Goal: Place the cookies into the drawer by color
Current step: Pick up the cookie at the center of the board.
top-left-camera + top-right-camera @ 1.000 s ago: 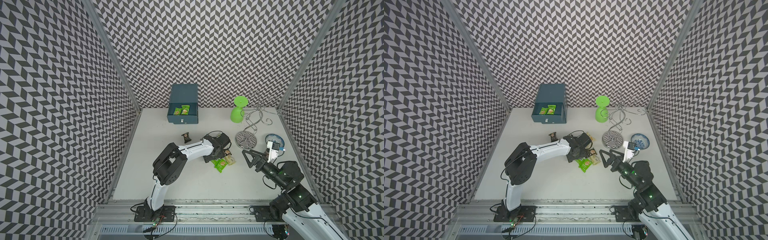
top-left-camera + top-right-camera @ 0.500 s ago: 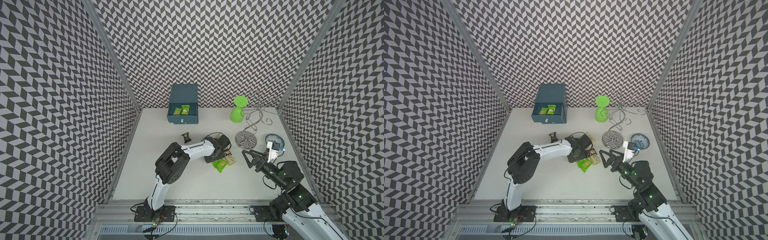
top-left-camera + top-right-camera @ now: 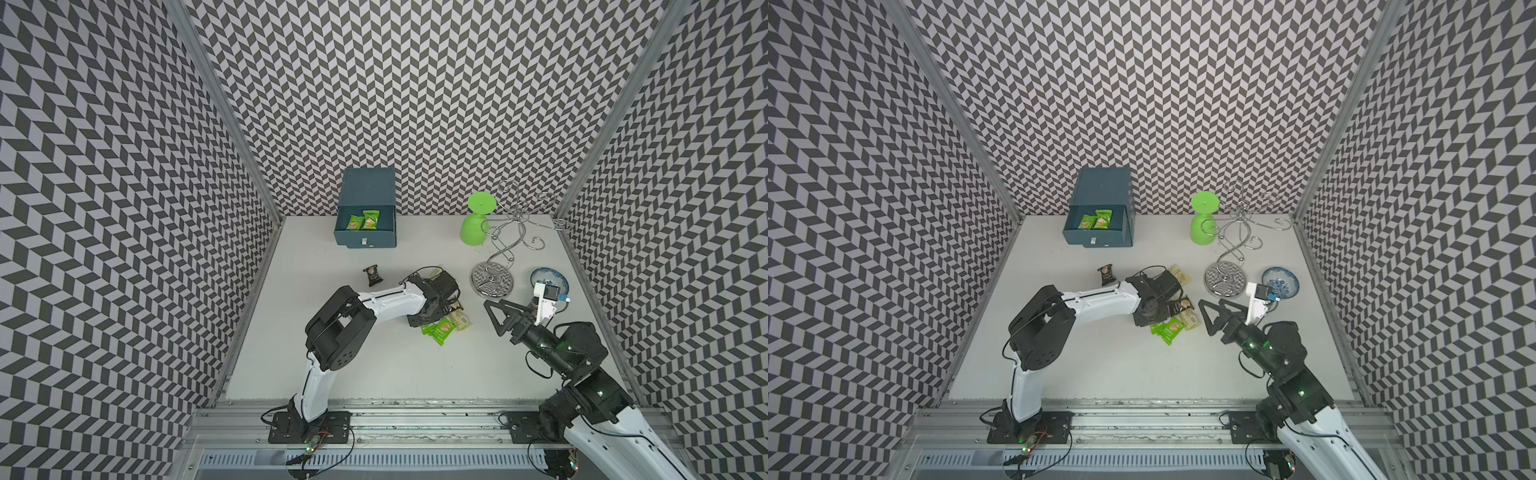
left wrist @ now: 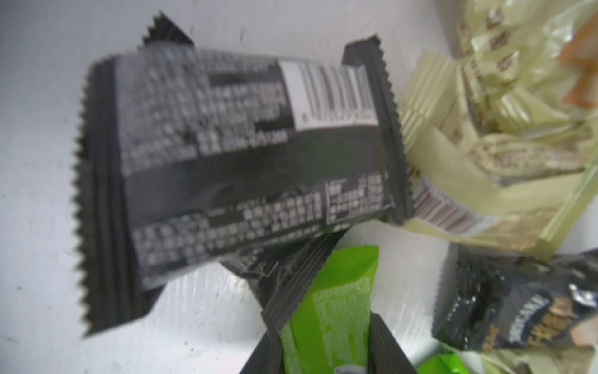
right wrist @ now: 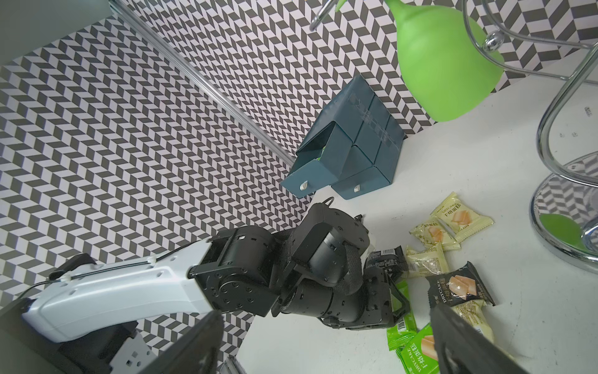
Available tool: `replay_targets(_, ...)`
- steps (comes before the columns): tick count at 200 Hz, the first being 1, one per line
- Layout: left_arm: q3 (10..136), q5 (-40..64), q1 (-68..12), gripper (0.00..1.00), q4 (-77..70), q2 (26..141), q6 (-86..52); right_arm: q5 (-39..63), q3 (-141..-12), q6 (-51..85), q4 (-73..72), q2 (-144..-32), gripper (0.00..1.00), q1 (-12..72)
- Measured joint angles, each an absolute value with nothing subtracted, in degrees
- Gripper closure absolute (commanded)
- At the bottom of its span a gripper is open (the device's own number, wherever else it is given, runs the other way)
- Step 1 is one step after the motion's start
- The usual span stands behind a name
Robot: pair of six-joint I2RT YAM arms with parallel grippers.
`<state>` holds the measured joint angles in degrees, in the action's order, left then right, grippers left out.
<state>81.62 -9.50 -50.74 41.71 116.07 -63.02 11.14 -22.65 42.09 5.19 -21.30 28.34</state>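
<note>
My left pincer (image 4: 323,333) is closing on a bright green crinkly cookie packet (image 4: 339,291). One dark finger (image 4: 265,356) is at each long side of it, and the crimped end of a black packet (image 4: 291,285) lies across its upper part. That green packet carries white print, too blurred to read. It sits in the pile of packets near the middle of the white desk (image 3: 374,374). There, other green packets (image 3: 440,329), pale yellow packets (image 3: 460,320) and a black packet with a biscuit picture (image 3: 1183,305) lie touching or overlapping. All have saw-toothed end seams. A black packet with a white barcode label (image 4: 233,155) lies back-up just beside the jaws. One lone black packet (image 3: 372,275) lies between the pile and the dark teal three-drawer chest (image 3: 368,187), which stands against the back wall. The chest's top drawer (image 3: 374,239) is pulled out and holds two green packets (image 3: 363,220) side by side. My right pincer (image 3: 492,318) is released, with its jaws spread wide. It is near the pile but apart from every packet.
</note>
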Motion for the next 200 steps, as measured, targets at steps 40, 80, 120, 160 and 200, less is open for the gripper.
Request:
replay_targets(40, 80.27, -7.62, -50.76, 0.62, 41.89, 114.48, -61.1, 11.11, -22.28, 42.78, 5.15, -21.37, 0.0, 28.32)
replay_targets(80, 78.3, -6.31, -50.87, 0.62, 42.35, 110.28, -59.61, 11.09, -21.76, 43.18, 4.29, -21.89, 0.0, 28.34)
replay_targets(120, 78.04, -6.26, -51.0, 0.63, 42.83, 105.21, -58.63, 11.11, -21.67, 43.75, 3.84, -23.44, 0.0, 28.34)
replay_targets(160, 79.99, -6.98, -50.96, 0.63, 45.04, 103.09, -57.52, 11.11, -21.67, 44.07, 2.96, -24.12, 0.0, 28.32)
replay_targets(200, 84.29, -8.14, -49.47, 0.63, 46.13, 101.6, -55.05, 11.09, -21.67, 44.18, 2.87, -24.32, 0.0, 28.32)
